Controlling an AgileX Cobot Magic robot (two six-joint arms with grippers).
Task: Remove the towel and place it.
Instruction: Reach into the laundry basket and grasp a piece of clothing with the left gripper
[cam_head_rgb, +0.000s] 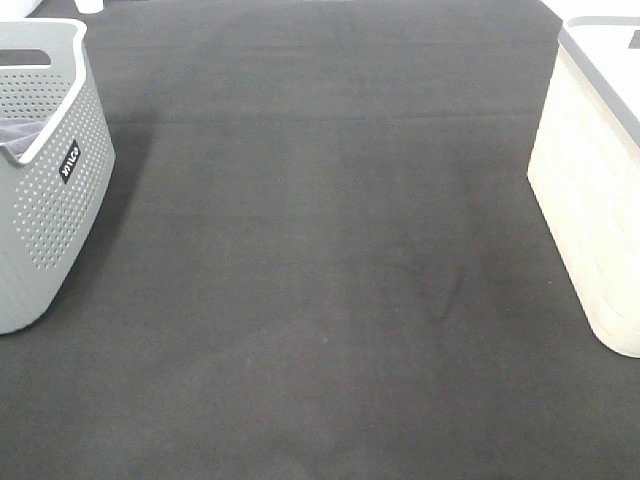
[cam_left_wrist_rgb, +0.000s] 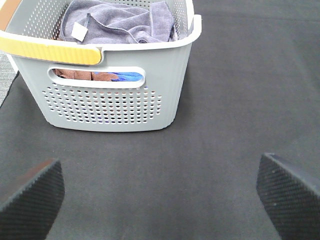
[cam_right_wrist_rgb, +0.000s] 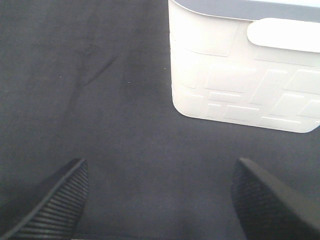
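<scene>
Left gripper (cam_left_wrist_rgb: 160, 197) is hanging with jaws spread wide, gripping nothing, over the black mat (cam_head_rgb: 320, 260) and facing the grey basket (cam_left_wrist_rgb: 115, 107). Right gripper (cam_right_wrist_rgb: 160, 200) is also gaping wide and empty, facing the white basket (cam_right_wrist_rgb: 235, 80). Towel (cam_left_wrist_rgb: 120, 22) is lying crumpled inside the grey basket, white tag (cam_left_wrist_rgb: 79, 30) showing, other cloths (cam_left_wrist_rgb: 125, 76) underneath. In the high view the grey basket is sitting at the left edge, the white basket at the right edge.

The left gripper (cam_left_wrist_rgb: 160, 197) has black fingers (cam_left_wrist_rgb: 30, 200) with finely dotted pads, and the right gripper (cam_right_wrist_rgb: 160, 200) has black fingers (cam_right_wrist_rgb: 55, 205) with ribbed ridges.
</scene>
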